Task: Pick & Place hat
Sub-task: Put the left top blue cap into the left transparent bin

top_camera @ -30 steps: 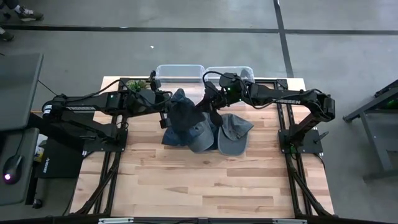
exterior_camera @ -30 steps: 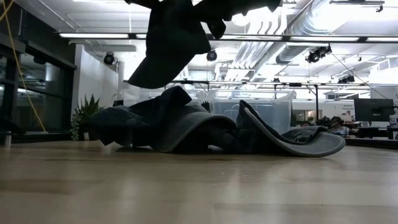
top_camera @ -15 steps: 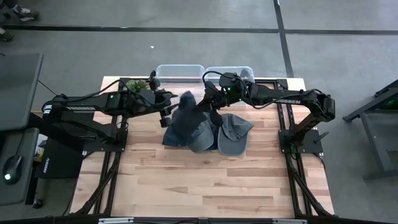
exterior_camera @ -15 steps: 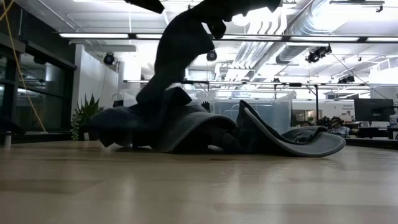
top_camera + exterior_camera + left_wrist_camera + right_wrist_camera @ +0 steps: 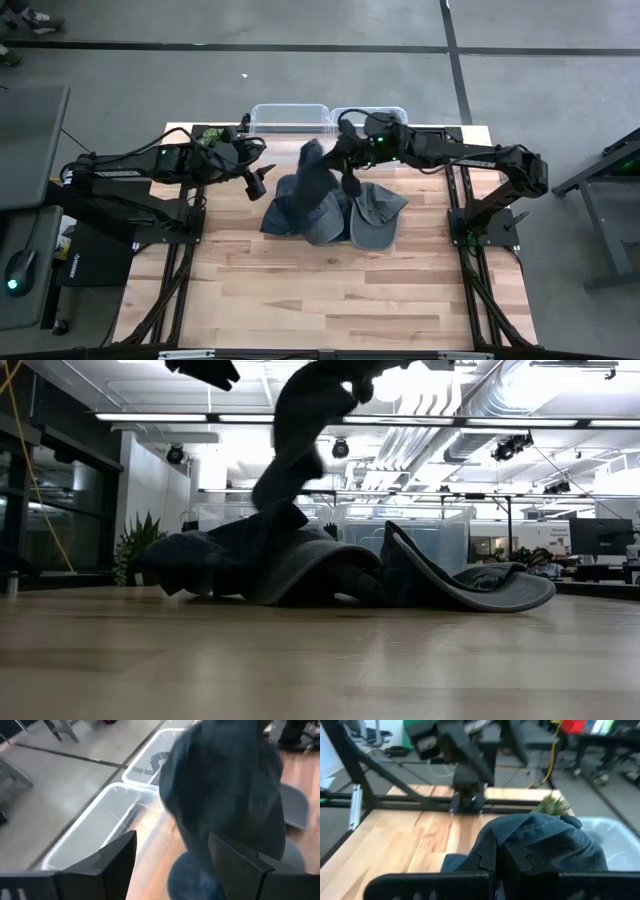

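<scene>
A dark blue hat (image 5: 311, 176) hangs from my right gripper (image 5: 338, 160), which is shut on it above the far middle of the table. In the low view the hat (image 5: 300, 440) droops in a narrow column down to a pile of other hats (image 5: 322, 218). A grey cap (image 5: 378, 216) lies at the pile's right with its brim curled up. My left gripper (image 5: 257, 180) stands open to the left of the hat, clear of it; in its wrist view the hat (image 5: 225, 785) shows beyond the spread fingers (image 5: 120, 860). My right gripper pinches the hat's upper end (image 5: 492, 862) between its two fingers, coming from the table's right and slanting down. Its own fingers hide the exact spot. The hat hangs slack below them, and its lower end (image 5: 278, 508) reaches the pile.
Two clear bins (image 5: 289, 117) (image 5: 372, 117) stand side by side at the table's far edge, just behind the hats. A small green plant (image 5: 214, 135) sits at the far left. The near half of the wooden table (image 5: 330, 300) is bare wood.
My left gripper has opened, let go of the hat and drawn back toward the table's left edge. The hat's freed left side has fallen; it was stretched between both grippers and now hangs from my right gripper alone.
</scene>
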